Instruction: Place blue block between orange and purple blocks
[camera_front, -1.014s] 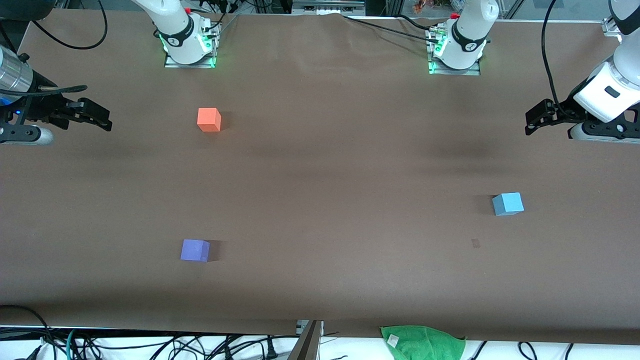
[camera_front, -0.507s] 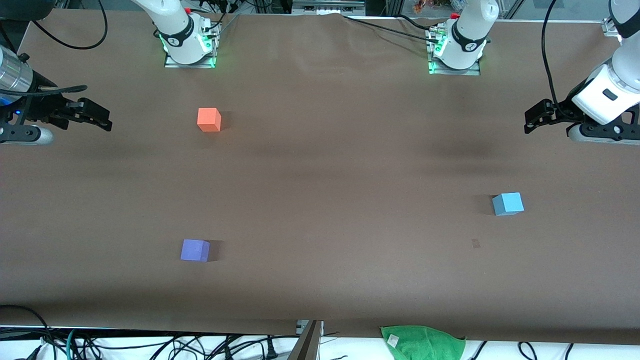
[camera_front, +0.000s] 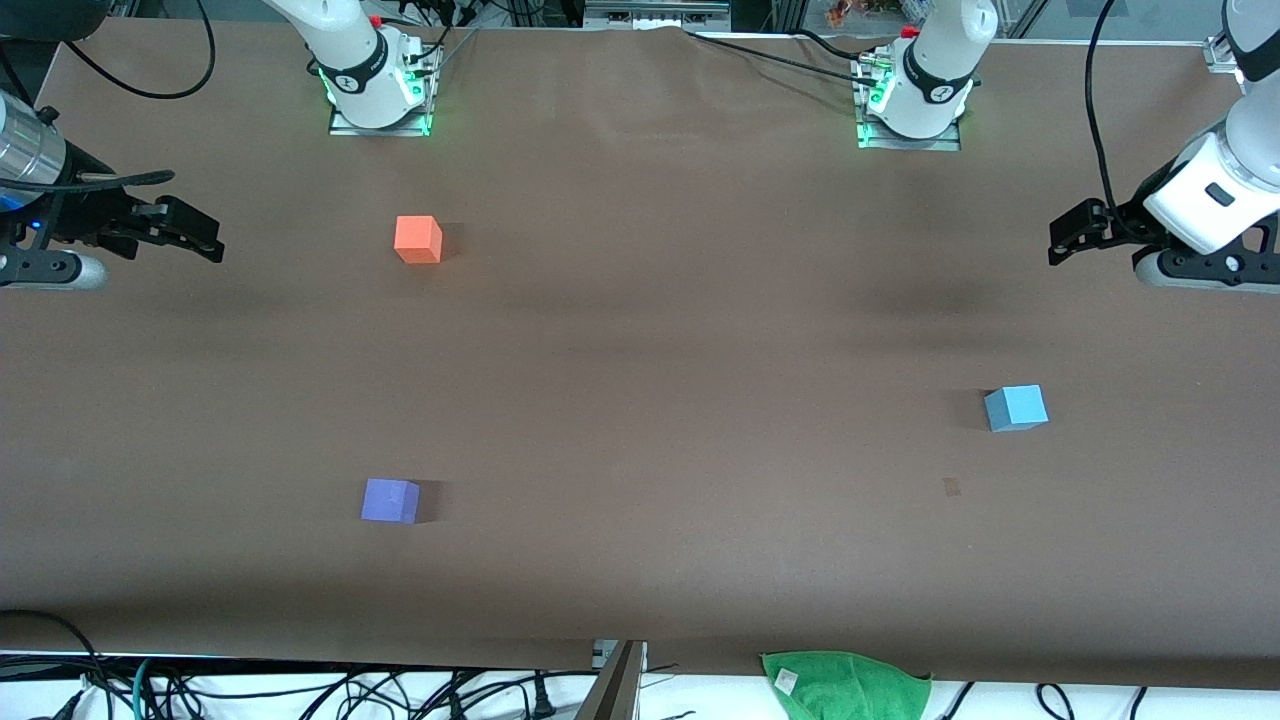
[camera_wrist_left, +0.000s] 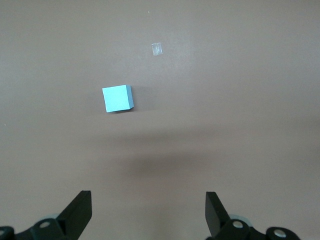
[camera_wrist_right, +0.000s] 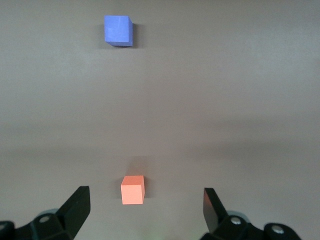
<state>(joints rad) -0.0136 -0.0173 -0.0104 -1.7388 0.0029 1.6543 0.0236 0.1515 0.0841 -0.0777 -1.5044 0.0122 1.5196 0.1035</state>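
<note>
Blue block (camera_front: 1016, 408) sitting on the brown surface (camera_front: 650, 350), toward the left arm's end, well apart from the orange block (camera_front: 418, 240). Purple block (camera_front: 390, 500) nearer to the front camera than the orange block, with a wide bare gap between. Left gripper (camera_front: 1068, 238) up in the air past the blue block, fingers (camera_wrist_left: 77, 212) spread wide, holding nothing. Right gripper (camera_front: 195, 233) waiting high up, well away from the orange block, fingers (camera_wrist_right: 75, 207) spread too. Nothing grabbed yet. Could bump the blue block sideways if coming down crooked. No boxes or bowls here.
</note>
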